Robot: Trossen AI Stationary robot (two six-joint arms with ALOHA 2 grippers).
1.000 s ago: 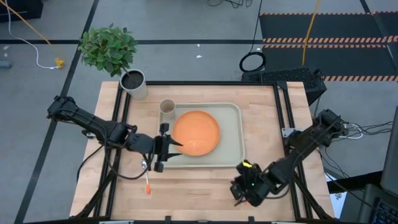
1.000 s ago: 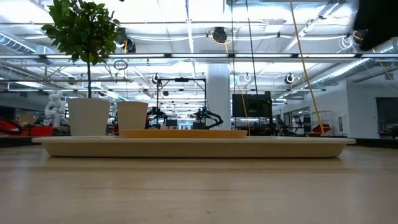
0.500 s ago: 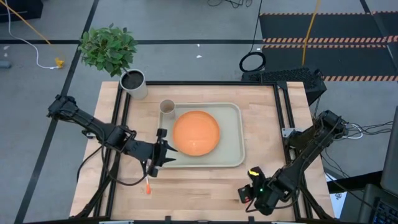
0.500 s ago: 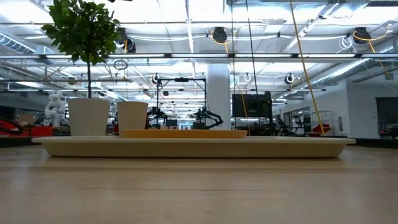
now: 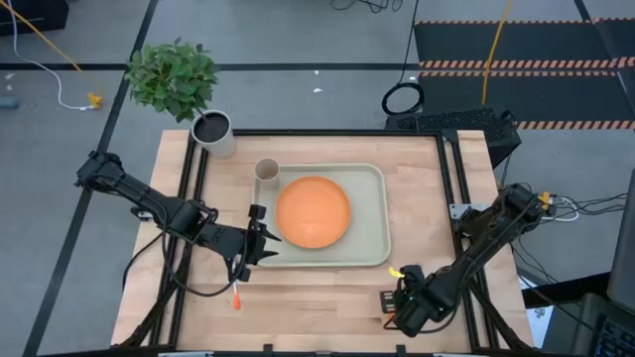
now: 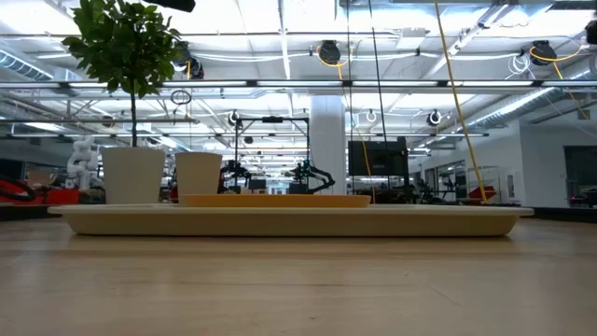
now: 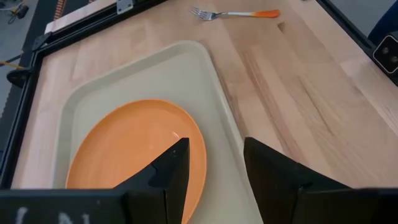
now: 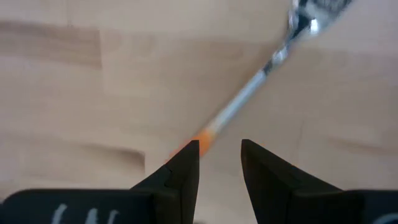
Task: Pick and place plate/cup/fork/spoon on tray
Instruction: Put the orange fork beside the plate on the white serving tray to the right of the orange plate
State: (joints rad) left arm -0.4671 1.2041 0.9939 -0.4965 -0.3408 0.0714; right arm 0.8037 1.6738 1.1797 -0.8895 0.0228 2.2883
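The plate (image 5: 313, 211) is showing plain orange against the pale green-grey tray (image 5: 372, 248), and the cup (image 5: 267, 172) at the tray's corner is showing beige. The fork (image 7: 234, 13) is gleaming silver with a handle fading white to orange-red. The spoon (image 8: 261, 71) is shining silver above an orange-red handle. The desk (image 5: 327, 297) is showing light wood grain inside black rails. Both grippers are looking dark.

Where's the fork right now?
The fork lies on the bare wooden table, off the tray; the left wrist view shows it past the tray's edge, away from the orange plate.
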